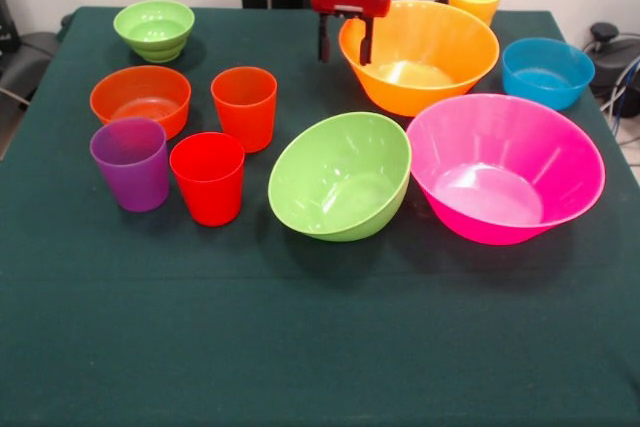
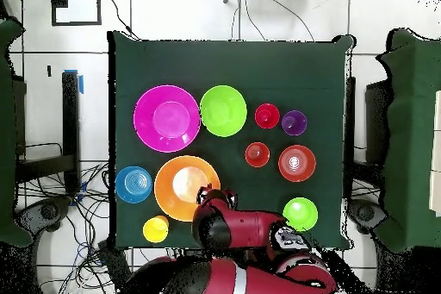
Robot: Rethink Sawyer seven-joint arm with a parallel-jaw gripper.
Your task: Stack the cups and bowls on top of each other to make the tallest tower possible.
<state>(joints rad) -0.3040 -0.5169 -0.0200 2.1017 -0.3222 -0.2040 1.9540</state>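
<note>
Presently, the gripper (image 1: 346, 49), fingers apart and empty, is seen just at nine o'clock of the large yellow-orange bowl (image 1: 420, 55).

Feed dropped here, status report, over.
Claw open, empty, beside large orange bowl. No tower: cups and bowls all separate. Medium green bowl tilted. Nothing blocking.

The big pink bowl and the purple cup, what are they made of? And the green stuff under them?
The big pink bowl looks like glossy plastic: light glints inside it. The purple cup looks like duller, slightly see-through plastic. The green table cover seems to be matte cloth, maybe felt, with no shine.
</note>
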